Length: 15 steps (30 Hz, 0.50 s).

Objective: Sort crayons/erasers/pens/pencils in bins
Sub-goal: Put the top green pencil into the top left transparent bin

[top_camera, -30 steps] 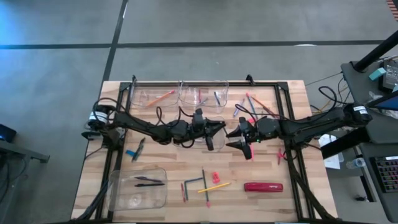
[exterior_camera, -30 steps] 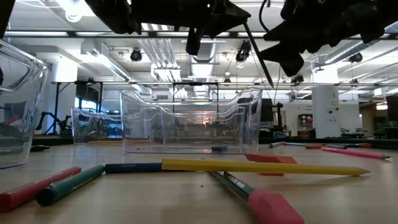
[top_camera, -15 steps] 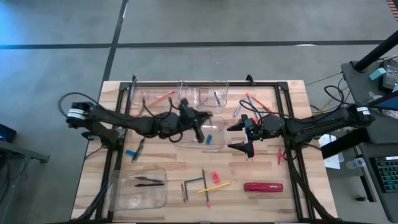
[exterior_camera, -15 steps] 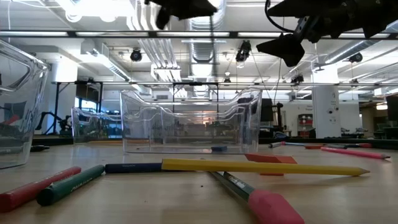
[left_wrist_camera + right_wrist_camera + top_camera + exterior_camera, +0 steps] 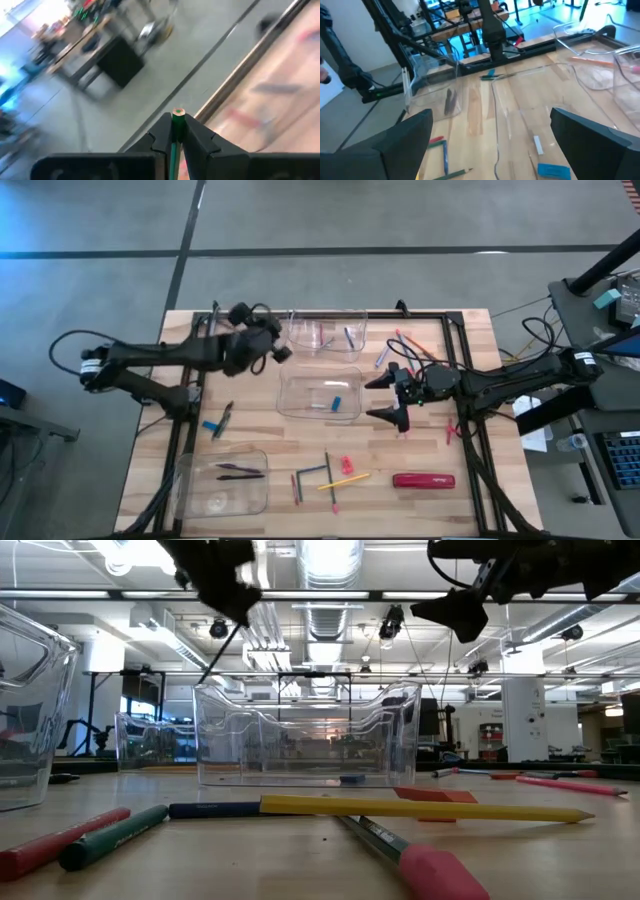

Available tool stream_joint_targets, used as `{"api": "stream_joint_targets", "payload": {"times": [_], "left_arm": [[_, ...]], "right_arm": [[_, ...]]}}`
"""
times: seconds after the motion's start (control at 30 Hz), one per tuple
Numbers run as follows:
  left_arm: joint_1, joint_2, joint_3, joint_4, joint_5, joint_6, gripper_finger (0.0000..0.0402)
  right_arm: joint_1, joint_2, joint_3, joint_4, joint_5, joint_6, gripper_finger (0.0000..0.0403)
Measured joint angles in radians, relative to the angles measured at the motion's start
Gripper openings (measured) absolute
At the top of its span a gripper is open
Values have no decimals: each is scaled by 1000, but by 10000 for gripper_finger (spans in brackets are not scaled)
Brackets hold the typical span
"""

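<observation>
Surface: a pale wooden table (image 5: 420, 510) with a black frame around it is seen in the high view; grey concrete floor lies beyond it.
Room: a wide hall with bright ceiling lights, pipes and desks is seen past the table in the low view.
Landmark: the middle bin (image 5: 320, 393), a clear tub at the table's centre, with a small blue piece inside.
Other bins: two clear bins are set at the far edge behind the middle bin, one (image 5: 327, 332) holding thin sticks, the other largely hidden under the left arm; a fourth bin (image 5: 222, 481) with dark sticks stands at the near left corner.
Left gripper (image 5: 268, 344): raised over the far bins, left of and behind the middle bin; the fingers are pressed on a green pencil (image 5: 177, 129), whose tip is seen between them in the left wrist view.
Right gripper (image 5: 392, 396): held just right of the middle bin, fingers spread wide with nothing between them.
Loose pencils: a yellow pencil (image 5: 344, 479) and others lie on the near side of the middle bin; more lie to its far right.
Eraser (image 5: 347, 465): a small red block beside the yellow pencil.
Red oblong object (image 5: 423, 480): lies right of the yellow pencil.
Only in low view: a pencil with a pink eraser end (image 5: 438, 872) is seen up close.
Only in low and right wrist views: the middle bin's clear walls and blue piece from the side.
</observation>
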Motion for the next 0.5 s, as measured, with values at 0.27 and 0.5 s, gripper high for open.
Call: {"api": "stream_joint_targets", "payload": {"times": [0.27,0.5], "left_arm": [[219,116,-18,-71,76,90,17],[289,259,-18,-68,78,126,17]], "right_arm": [[0,0,0,0,22,0,389],[0,0,0,-1,23,-9,389]]}}
